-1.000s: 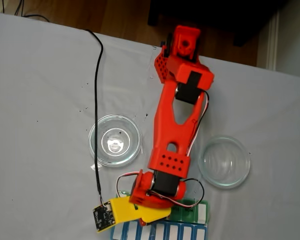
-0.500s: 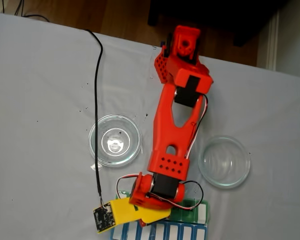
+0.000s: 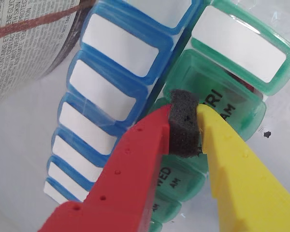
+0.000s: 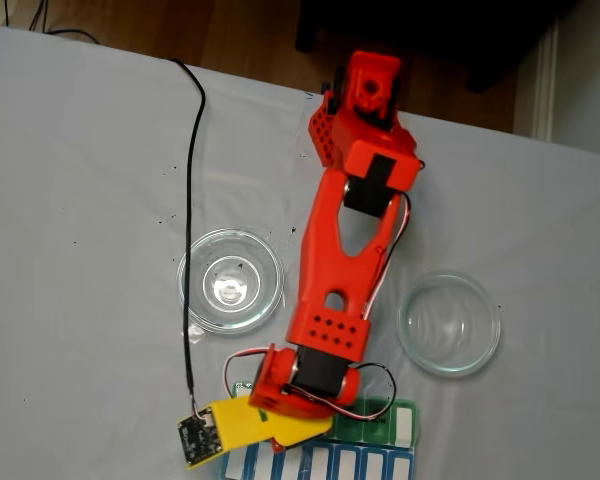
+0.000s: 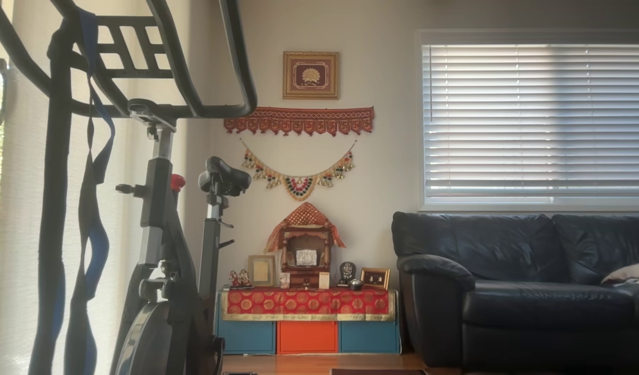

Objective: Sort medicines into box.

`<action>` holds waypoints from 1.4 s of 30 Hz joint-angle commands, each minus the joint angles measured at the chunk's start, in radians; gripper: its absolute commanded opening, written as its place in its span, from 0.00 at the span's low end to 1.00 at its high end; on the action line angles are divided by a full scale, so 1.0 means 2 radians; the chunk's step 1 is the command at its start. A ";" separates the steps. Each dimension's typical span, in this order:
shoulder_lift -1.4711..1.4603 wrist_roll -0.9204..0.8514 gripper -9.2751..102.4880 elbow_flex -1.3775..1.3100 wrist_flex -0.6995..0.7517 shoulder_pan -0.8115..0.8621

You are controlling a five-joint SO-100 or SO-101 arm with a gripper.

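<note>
So the arm is reaching down toward the near edge of the desk [image 4: 80, 200], which has a grey cloth over it, and the gripper [image 3: 186, 128] is hanging right over the box [image 3: 222, 92], the green row of the pill organizer. In the wrist view the jaws are nearly closed, a red finger on the left and a yellow one on the right, with just a chunk of black foam pad [image 3: 184, 123] sandwiched between them; I can't spot a ball in there. Under the tips you can read FRI AM and WED AM on the green lids, and those lids look closed. There's something dark red showing through the green plastic a bit up and right of the FRI lid, too blurry to call. The blue row [image 3: 106, 92] sits right alongside the green one, touching it, white labels all blank. In the fixed view the organizer [image 4: 380, 425] is at the bottom edge, partly under the arm, and two clear glass dishes [image 4: 230, 280] [image 4: 448, 322] sit either side of the arm, both looking empty.
</note>
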 commanded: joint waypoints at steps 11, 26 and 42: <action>0.015 -0.042 0.09 -0.020 0.043 0.005; 0.029 -0.058 0.09 0.067 -0.013 -0.011; 0.227 0.087 0.09 0.167 -0.079 -0.022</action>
